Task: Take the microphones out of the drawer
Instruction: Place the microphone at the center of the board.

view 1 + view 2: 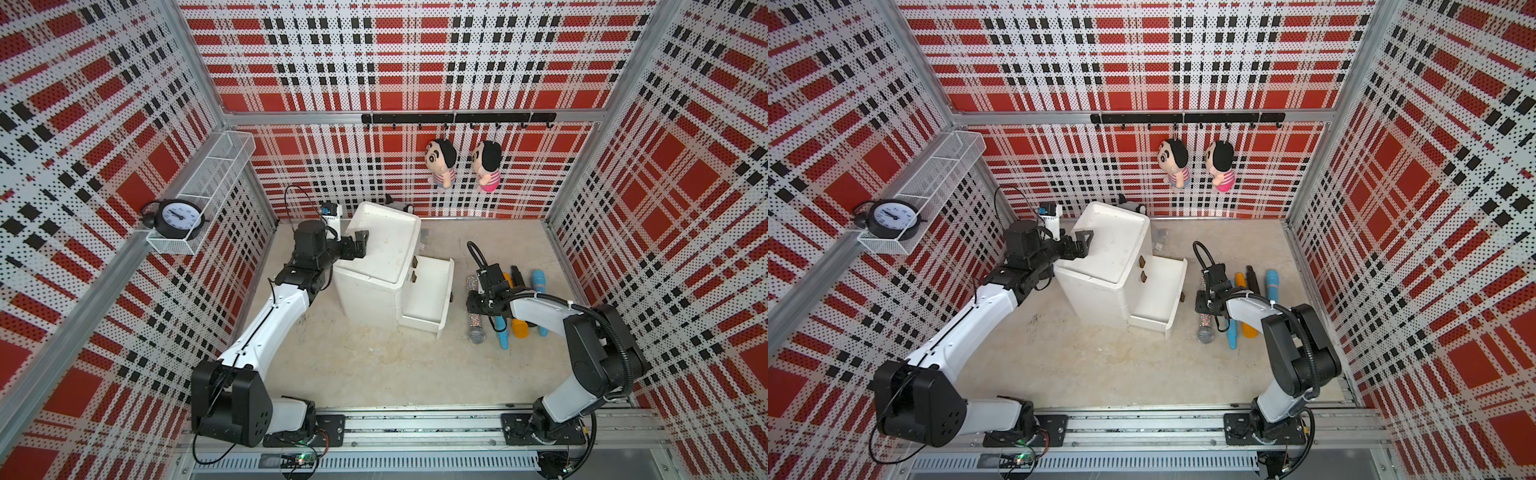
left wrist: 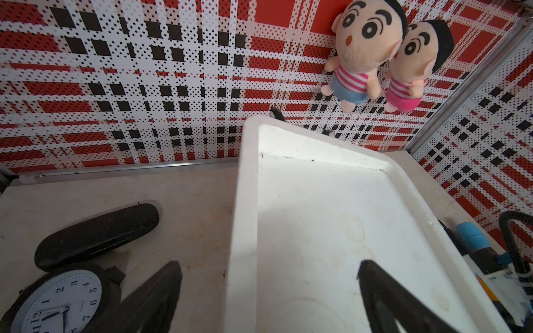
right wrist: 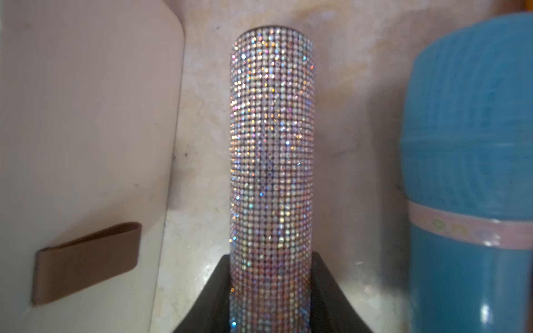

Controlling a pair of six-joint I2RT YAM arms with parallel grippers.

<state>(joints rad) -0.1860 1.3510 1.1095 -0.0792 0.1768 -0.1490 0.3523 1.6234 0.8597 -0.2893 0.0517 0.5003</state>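
two arms: left arm (image 1: pixel 270 316) and right arm (image 1: pixel 536 309) stand on the base rail (image 1: pixel 415 430) at 6 o'clock of the counter (image 1: pixel 374 374); the left reaches toward 12, the right folds at its elbow and reaches toward 9.
glitter microphone (image 1: pixel 476 330): out of the drawer (image 1: pixel 426 291), lying flat just at 3 o'clock of the drawer front, mesh head toward 6, tail toward 12; whether it rests on the counter or hangs just above it, cannot tell.
right claw (image 1: pixel 475 305): closed to a narrow gap round the glitter microphone's handle, near its middle; in the right wrist view a black finger (image 3: pixel 206 304) sits against each side.
other microphones: blue microphone (image 1: pixel 503 338) just at 3 o'clock of the glitter one, then orange microphone (image 1: pixel 519 328), black microphone (image 1: pixel 516 273) and light blue microphone (image 1: pixel 539 279) farther toward 3, all lengthwise, partly under the right arm.
drawer: lowest one of the white cabinet (image 1: pixel 390 257), standing out toward 3; its brown strap handle (image 3: pixel 86 259) faces the glitter microphone.
white cabinet: mid-counter, tray-like top with a raised rim, two more brown handles (image 1: pixel 414 262) on its 3 o'clock face.
left claw (image 1: pixel 360 245): jaws wide, holding nothing, at the cabinet's 9 o'clock rim; one finger over the tray top, the other outside the rim; contact cannot be told.
beside the cabinet: at its 9 o'clock, in the left wrist view, a black case (image 2: pixel 95 230) and a flat clock (image 2: pixel 57 305) lie on the counter.
far wall: at 12 o'clock, two plush dolls (image 1: pixel 441 162) hang side by side from a black hook rail (image 1: pixel 457 118).
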